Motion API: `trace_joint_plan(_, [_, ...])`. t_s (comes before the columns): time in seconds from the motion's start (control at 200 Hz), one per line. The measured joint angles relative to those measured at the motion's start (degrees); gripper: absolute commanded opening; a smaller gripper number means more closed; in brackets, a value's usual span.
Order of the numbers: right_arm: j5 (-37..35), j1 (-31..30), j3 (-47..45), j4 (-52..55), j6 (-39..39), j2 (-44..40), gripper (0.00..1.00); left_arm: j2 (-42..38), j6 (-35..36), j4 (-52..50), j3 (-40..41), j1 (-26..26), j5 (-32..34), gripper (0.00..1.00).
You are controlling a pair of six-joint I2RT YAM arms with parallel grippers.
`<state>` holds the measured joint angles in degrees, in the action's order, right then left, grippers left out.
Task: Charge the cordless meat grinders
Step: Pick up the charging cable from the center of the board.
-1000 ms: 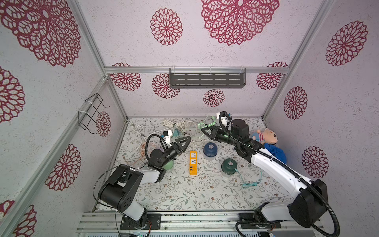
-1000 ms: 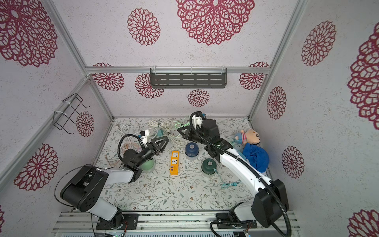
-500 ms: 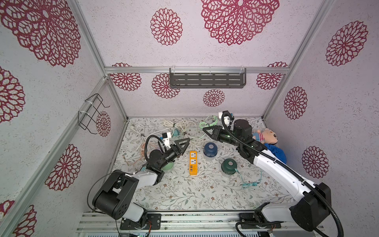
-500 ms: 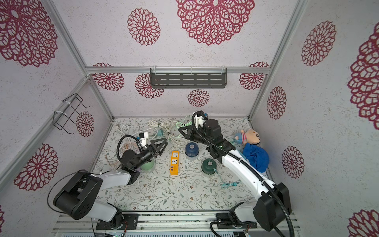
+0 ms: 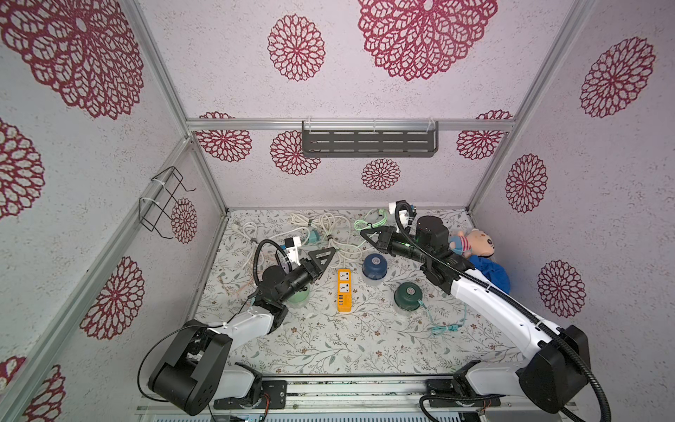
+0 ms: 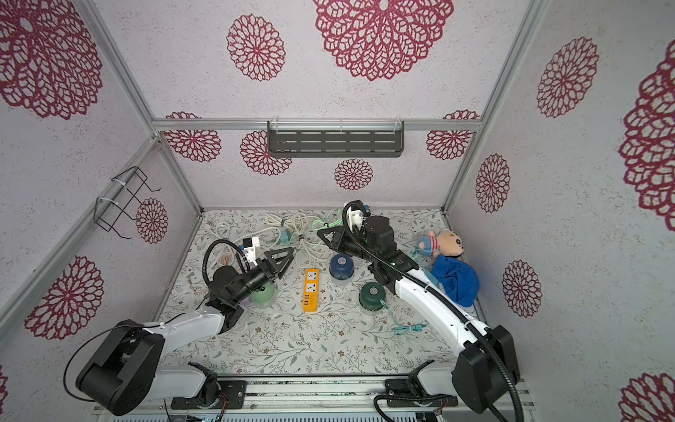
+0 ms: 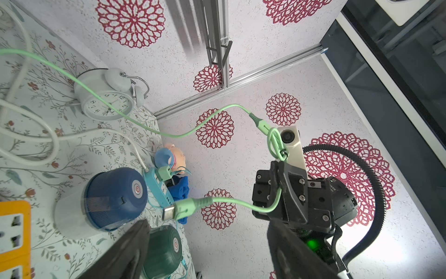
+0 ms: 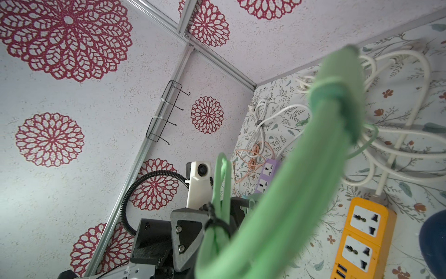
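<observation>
The floral tabletop (image 5: 328,339) carries an orange power strip (image 5: 344,290) at centre, a navy grinder (image 5: 374,265) and a dark green grinder (image 5: 408,294) right of it, and a mint grinder (image 5: 300,294) left. White cords (image 5: 330,234) lie near the upper edge. A plush doll (image 5: 475,243) and a blue cloth (image 5: 493,276) lie at right.

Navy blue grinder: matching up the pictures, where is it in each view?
In a top view: navy blue grinder, mid-table.
In a top view: grinder, mid-table.
Left wrist: grinder, close up.
Right wrist: grinder, sliver at frame edge.
Shared landmark: orange power strip, beside it.
</observation>
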<state>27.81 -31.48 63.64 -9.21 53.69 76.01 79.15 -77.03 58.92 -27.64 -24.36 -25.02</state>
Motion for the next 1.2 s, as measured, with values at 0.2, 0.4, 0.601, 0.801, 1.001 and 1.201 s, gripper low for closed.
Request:
trace_joint_plan(0.2, [0.55,0.0,-0.68,-1.22,1.16,-0.26,0.0,2.71,-1.86,2.56,-0.2,0.02,-0.5,0.66])
trace_joint_plan(0.4, [0.68,0.0,-1.44,-1.55,1.49,-1.44,0.0,2.91,-2.58,4.26,-0.2,0.04,-1.11,0.55])
trace_joint_plan(0.601, [0.74,0.0,-1.95,-1.9,1.49,-1.57,0.0,2.91,-2.93,4.92,-0.2,0.04,-1.27,0.47])
trace_joint_plan(0.801, [0.76,0.02,-3.08,-2.1,1.49,-1.92,0.0,2.91,-3.19,5.14,-0.26,0.04,-1.29,0.37])
trace_joint_plan(1.001, [0.74,0.04,-3.67,-2.01,1.44,-2.8,0.0,2.91,-3.52,5.53,-0.39,0.07,-1.49,0.28])
trace_joint_plan(1.201, [0.55,0.11,-4.17,-0.31,0.9,-4.24,0.0,2.91,-3.69,5.57,-0.39,0.07,-1.57,0.22])
